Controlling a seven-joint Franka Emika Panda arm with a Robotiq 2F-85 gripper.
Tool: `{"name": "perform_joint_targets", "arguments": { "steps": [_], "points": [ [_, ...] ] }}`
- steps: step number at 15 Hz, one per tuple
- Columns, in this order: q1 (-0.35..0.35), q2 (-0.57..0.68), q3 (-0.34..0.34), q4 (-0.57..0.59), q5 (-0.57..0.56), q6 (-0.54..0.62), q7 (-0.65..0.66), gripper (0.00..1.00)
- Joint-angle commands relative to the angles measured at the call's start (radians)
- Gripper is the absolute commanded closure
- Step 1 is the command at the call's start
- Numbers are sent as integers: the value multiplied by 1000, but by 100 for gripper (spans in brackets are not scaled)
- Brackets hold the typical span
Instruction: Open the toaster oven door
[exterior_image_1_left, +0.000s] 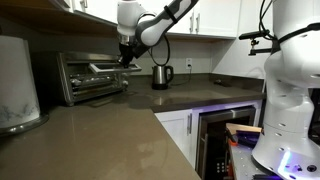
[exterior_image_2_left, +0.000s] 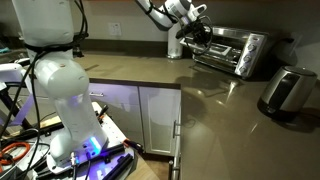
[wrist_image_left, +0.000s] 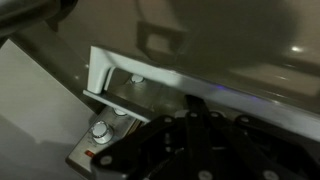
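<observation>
The silver toaster oven (exterior_image_1_left: 92, 80) stands on the counter against the wall and shows in both exterior views (exterior_image_2_left: 238, 52). Its dark glass door (exterior_image_1_left: 98, 84) has a bar handle (exterior_image_1_left: 106, 68) along the top edge. My gripper (exterior_image_1_left: 127, 58) hangs in from the handle's end on the knob side, as the opposite view also shows (exterior_image_2_left: 196, 36). In the wrist view the dark fingers (wrist_image_left: 195, 102) lie together with their tips against the silver handle bar (wrist_image_left: 150, 92). The handle's bracket (wrist_image_left: 100, 72) and a control knob (wrist_image_left: 100, 130) are close by. The door stands partly open.
A small steel kettle (exterior_image_1_left: 161, 75) stands just beside the oven and the gripper. A roll of paper towels (exterior_image_1_left: 18, 85) sits at the counter's near end. My own white arm rises from its base by the cabinets. A black built-in appliance (exterior_image_1_left: 222, 135) sits under the counter.
</observation>
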Motion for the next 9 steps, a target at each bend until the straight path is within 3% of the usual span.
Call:
{"name": "perform_joint_targets", "arguments": {
  "steps": [1,9],
  "points": [
    [-28,-20,21,-35,63,20,-62,96],
    [-24,-37,20,-57,100,-10,-94,96]
  ]
}}
